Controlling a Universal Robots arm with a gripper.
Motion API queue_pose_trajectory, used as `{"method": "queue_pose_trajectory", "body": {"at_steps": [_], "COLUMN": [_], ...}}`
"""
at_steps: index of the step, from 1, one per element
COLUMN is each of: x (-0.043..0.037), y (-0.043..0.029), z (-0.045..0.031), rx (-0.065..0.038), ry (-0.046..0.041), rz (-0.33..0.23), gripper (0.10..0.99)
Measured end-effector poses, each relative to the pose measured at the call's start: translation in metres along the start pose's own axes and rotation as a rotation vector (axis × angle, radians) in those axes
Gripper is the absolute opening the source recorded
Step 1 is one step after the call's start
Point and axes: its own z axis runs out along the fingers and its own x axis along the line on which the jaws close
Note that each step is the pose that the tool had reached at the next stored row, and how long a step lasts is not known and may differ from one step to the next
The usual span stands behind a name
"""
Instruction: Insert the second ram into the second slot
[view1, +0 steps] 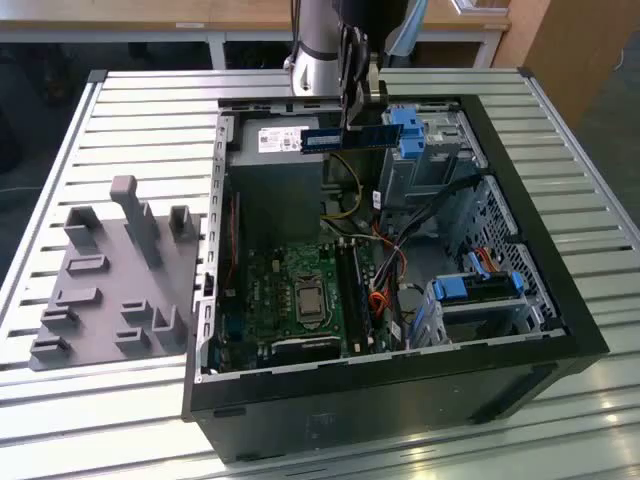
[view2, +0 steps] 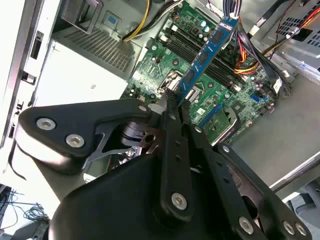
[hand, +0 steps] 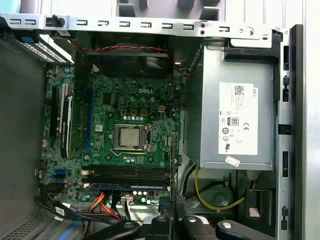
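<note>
The second ram (view1: 345, 138) hangs level in the air over the open computer case (view1: 560, 300), up at twelve o'clock in the exterior view, near the grey power supply (view1: 275, 170). The pincer (view1: 351, 122) is pinching the stick from above. The green motherboard (view1: 300, 295) lies well below, toward six o'clock.

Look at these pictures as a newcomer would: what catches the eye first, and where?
The eye lands first on the dark-blue memory stick, pinched in the tool and held above the open computer case. Next comes the green circuit board on the case floor, beside the grey power box. A grey holder plate lies on the slatted table at the exterior view's left.
</note>
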Motion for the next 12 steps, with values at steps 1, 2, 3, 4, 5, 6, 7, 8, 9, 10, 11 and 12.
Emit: {"method": "queue_pose_trajectory", "body": {"at_steps": [1,2,3,4,5,6,7,8,9,10,11,12], "x": [0.0000,0.0000,0.0000,0.0002,0.0004,0.0007,0.0009,0.0011,0.0014,0.0016,0.0019,0.0021], "y": [0.0000,0.0000,0.0000,0.0001,0.0001,0.0001,0.0000,0.0000,0.0001,0.0001,0.0001,0.0001], "z": [0.0000,0.0000,0.0000,0.0000,0.0000,0.0000,0.0000,0.0000,0.0000,0.0000,0.0000,-0.0001], "rx": [0.000,0.000,0.000,0.000,0.000,0.000,0.000,0.000,0.000,0.000,0.000,0.000], "ry": [0.0000,0.0000,0.0000,0.0001,0.0000,0.0000,0.0000,0.0000,0.0000,0.0000,0.0000,0.0001], "rz": [0.000,0.000,0.000,0.000,0.000,0.000,0.000,0.000,0.000,0.000,0.000,0.000], "gripper": [0.137,0.137,0.137,0.137,0.137,0.137,0.137,0.137,0.137,0.137,0.137,0.137]}}
